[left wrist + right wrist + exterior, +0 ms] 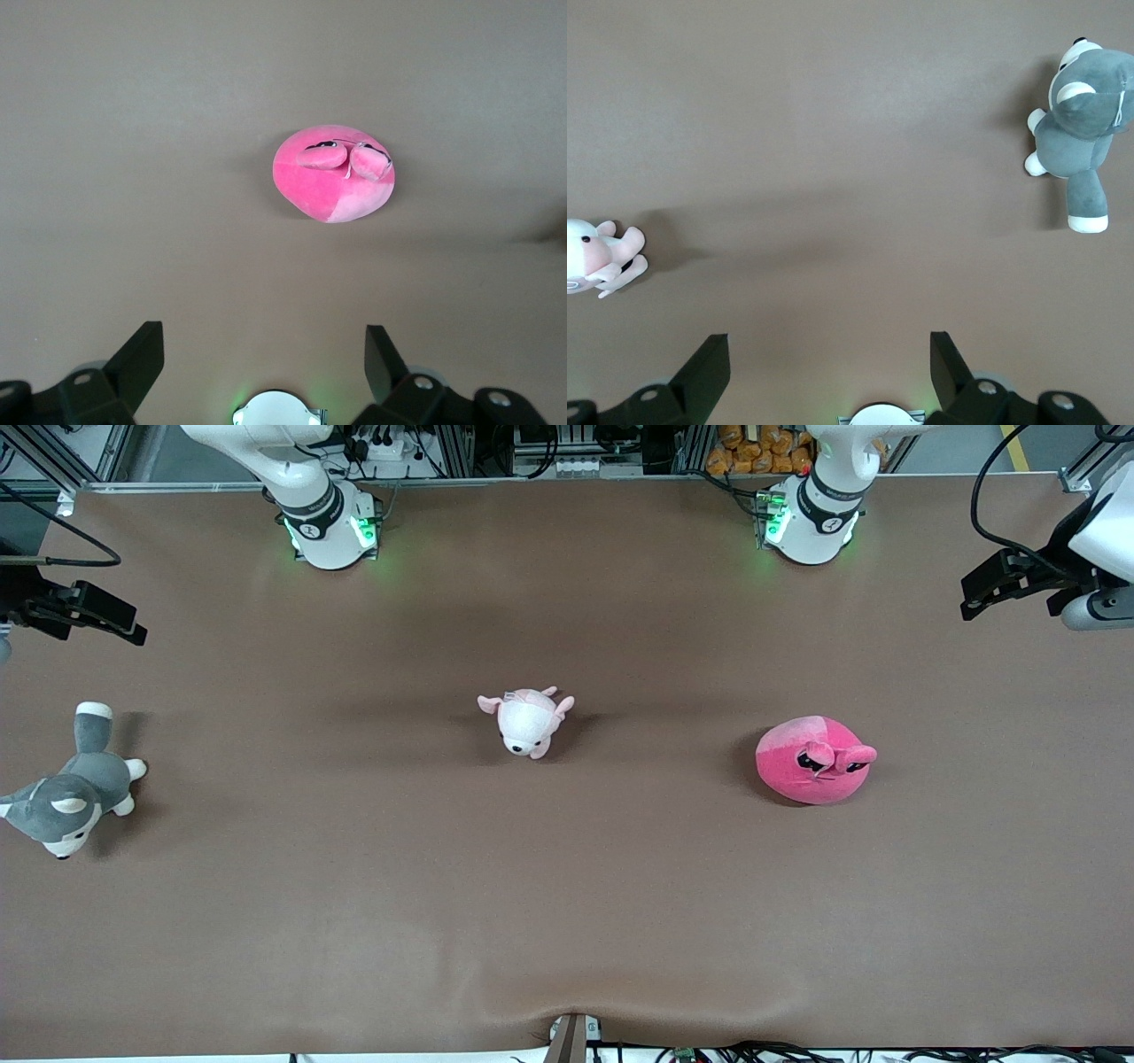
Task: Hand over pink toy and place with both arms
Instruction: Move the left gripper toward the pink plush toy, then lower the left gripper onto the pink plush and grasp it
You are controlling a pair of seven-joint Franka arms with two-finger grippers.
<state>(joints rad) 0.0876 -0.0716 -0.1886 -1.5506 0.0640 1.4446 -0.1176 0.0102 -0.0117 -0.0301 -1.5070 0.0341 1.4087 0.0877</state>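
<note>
Spanning the whole front view, the brown table [567, 921] carries three plush toys. Both arms are raised and drawn out to the table ends: left gripper [1010, 584] and right gripper [84, 613], jaws wide on each, empty. Pink toy [813, 760] sits toward the left arm's end. Husky plush [73, 788] lies at the right arm's end; the pale plush [528, 720] lies mid-table.

The brown bench [354, 921] carries a hot-pink toy [813, 760] with a paler pink patch and black eyes, a pale pink-and-white plush [528, 721] and a grey-and-white husky [73, 788], while the white arms end in a black left hand [1005, 583] and black right hand [84, 613]
</note>
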